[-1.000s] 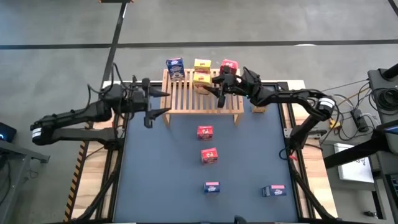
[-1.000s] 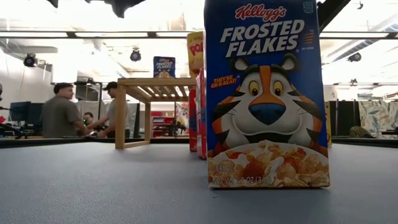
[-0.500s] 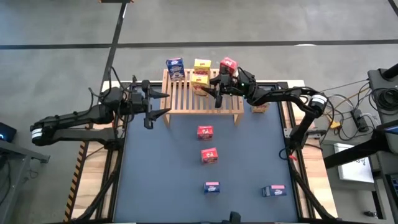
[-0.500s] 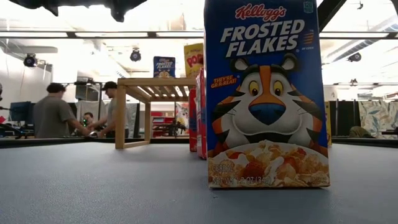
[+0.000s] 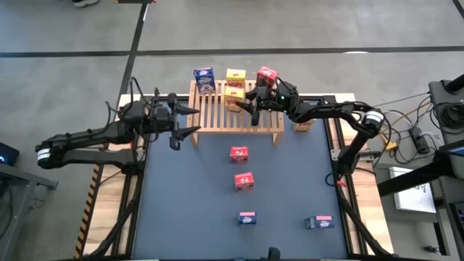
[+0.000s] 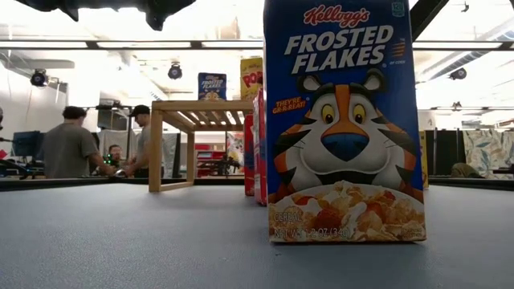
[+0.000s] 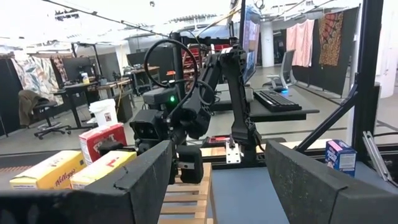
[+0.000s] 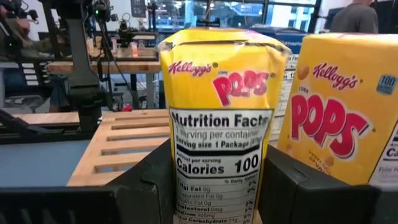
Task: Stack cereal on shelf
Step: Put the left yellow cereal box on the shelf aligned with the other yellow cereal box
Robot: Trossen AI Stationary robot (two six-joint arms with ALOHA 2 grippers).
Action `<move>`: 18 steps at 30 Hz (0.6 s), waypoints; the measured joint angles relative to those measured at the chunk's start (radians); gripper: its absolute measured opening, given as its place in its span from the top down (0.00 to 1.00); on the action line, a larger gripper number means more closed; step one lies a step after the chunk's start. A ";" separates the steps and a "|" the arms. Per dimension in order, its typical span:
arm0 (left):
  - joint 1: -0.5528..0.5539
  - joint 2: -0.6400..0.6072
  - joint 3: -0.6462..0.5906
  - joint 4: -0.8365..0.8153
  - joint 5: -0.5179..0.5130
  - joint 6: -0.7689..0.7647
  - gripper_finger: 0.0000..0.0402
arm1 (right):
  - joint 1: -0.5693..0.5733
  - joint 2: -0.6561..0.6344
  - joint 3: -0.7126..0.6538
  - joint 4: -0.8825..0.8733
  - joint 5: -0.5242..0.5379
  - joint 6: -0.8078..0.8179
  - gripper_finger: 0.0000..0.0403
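This is a robotics lab or open workshop space. A dark grey worktop (image 5: 290,188) on a wooden frame stands on a bare concrete floor (image 5: 304,25) marked with dark lines, with bundled cables (image 5: 413,134) at its right. Beyond it are desks with a computer keyboard (image 7: 280,101), a black office chair (image 7: 40,112), a white plastic bucket (image 7: 104,113), ceiling strip lights (image 6: 96,44), and two people (image 6: 68,148) standing at a far bench.

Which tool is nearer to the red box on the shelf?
Right. The right tool is beside the red box over the shelf; the left tool waits off the shelf's other end.
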 joint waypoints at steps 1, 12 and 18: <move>0.000 0.004 0.000 0.000 0.000 0.000 0.40 | 0.000 -0.001 0.000 -0.002 0.000 0.000 0.62; 0.000 0.045 0.000 0.001 0.000 -0.036 0.40 | 0.001 -0.011 -0.002 -0.012 -0.001 0.014 0.49; 0.000 0.048 0.000 0.002 0.000 -0.052 0.40 | 0.003 -0.012 -0.002 -0.010 -0.001 0.040 0.43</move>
